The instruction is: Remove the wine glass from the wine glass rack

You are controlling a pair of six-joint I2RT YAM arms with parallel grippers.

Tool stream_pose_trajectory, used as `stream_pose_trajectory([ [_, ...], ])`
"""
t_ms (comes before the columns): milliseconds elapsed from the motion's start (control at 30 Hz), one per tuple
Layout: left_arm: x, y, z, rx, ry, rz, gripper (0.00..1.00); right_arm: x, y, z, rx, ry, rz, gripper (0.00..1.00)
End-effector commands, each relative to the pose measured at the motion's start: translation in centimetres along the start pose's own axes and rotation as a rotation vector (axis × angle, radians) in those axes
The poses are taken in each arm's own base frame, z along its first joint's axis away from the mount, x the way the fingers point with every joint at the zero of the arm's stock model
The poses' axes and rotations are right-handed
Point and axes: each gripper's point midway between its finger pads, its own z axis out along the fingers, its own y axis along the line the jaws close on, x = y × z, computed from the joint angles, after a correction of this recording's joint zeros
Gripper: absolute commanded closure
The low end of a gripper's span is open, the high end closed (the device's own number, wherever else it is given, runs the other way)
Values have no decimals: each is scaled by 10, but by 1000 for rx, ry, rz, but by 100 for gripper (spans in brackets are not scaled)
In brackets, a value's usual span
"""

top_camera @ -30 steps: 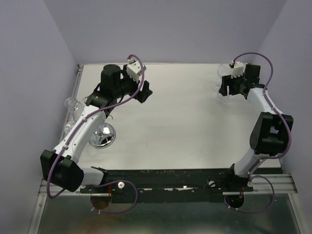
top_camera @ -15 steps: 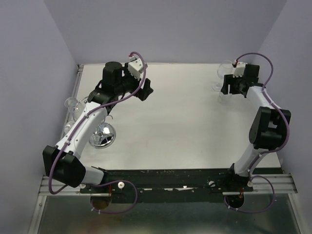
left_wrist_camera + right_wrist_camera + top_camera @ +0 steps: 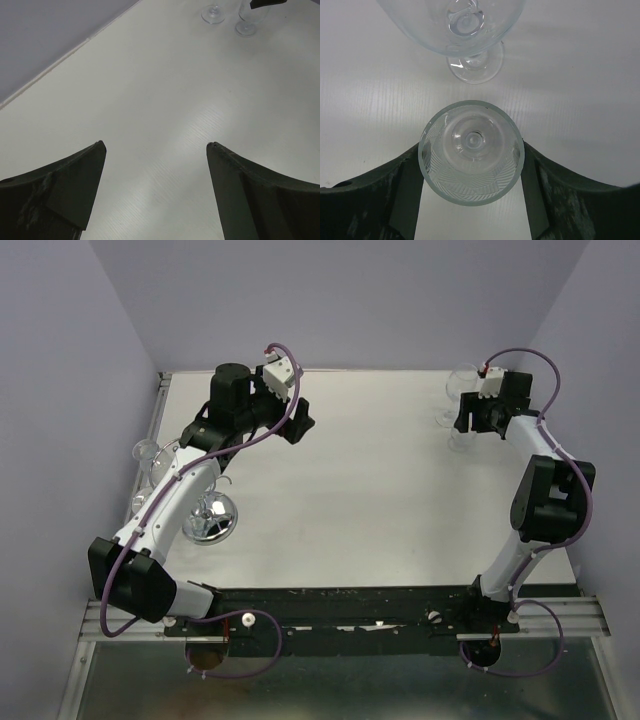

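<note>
Only the right wrist view shows the right gripper clenched on the rim of the wine glass, which stands upright, stem vertical, mouth up, beside a second glass. From overhead it sits well apart from the rack, across the table. The left gripper gapes empty. Since a second ago the right elbow has drawn in.

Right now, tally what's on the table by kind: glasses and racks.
Wine glasses: 4. Two stand far right, one between the right jaws and one beyond it. Apparently two at the rack, partly hidden.
Wine glass rack: 1.
Total: 5.
</note>
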Motion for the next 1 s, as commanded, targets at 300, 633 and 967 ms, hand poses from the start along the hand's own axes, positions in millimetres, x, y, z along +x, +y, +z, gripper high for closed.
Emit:
stream_pose_trajectory([
  [300, -11, -1, -1, -3, -29, 16, 1, -18, -9, -12, 41, -65, -18, 12],
  [633, -26, -3, -9, -7, -65, 28, 1, -28, -7, -42, 68, -93, -36, 0],
  [967, -86, 3, -27, -59, -172, -4, 1, -46, 8, -103, 149, -166, -81, 0],
])
